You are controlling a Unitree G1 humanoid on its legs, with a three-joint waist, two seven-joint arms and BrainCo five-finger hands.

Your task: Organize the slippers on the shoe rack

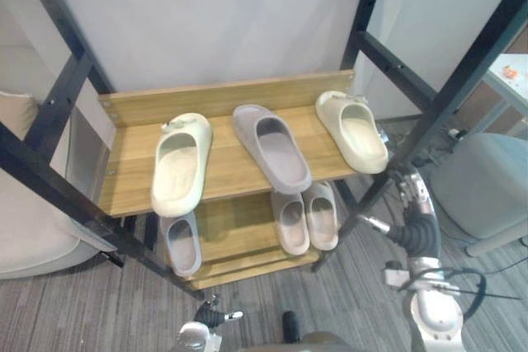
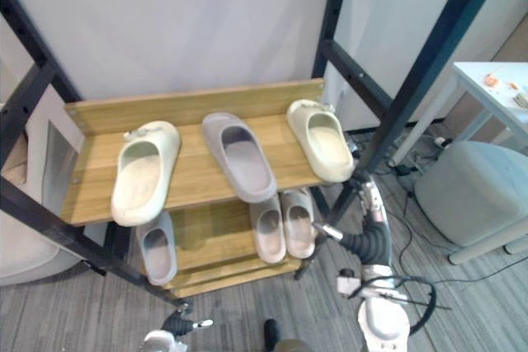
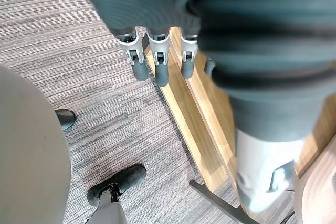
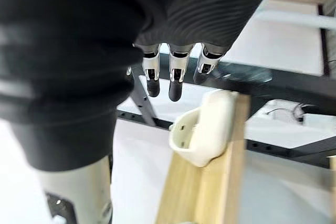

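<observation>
**Six slippers on the rack, both hands empty**

Nearest, low at the front: left hand [image 3: 160, 69], fingers straight and relaxed above the grey carpet [image 3: 79, 51], just beside the bottom wooden edge of the shoe rack [image 1: 132, 171]. Holds nothing.

Higher, on the right side: right hand [image 4: 176, 80], fingers also straight, also empty, close to the rack's black front post. Near it, without contact: cream slipper [image 1: 353, 129] at the right end of the top shelf.

On the same shelf: grey-mauve slipper [image 1: 272, 147] in the middle, a little askew, and second cream slipper [image 1: 181, 162] at the left, heel reaching the front edge.

On the lower shelf: one grey slipper [image 1: 181, 243] at the left, and a pale pair [image 1: 290, 224] side by side at the right.

On the floor to the right of the rack: grey pouf [image 1: 487, 187].
</observation>
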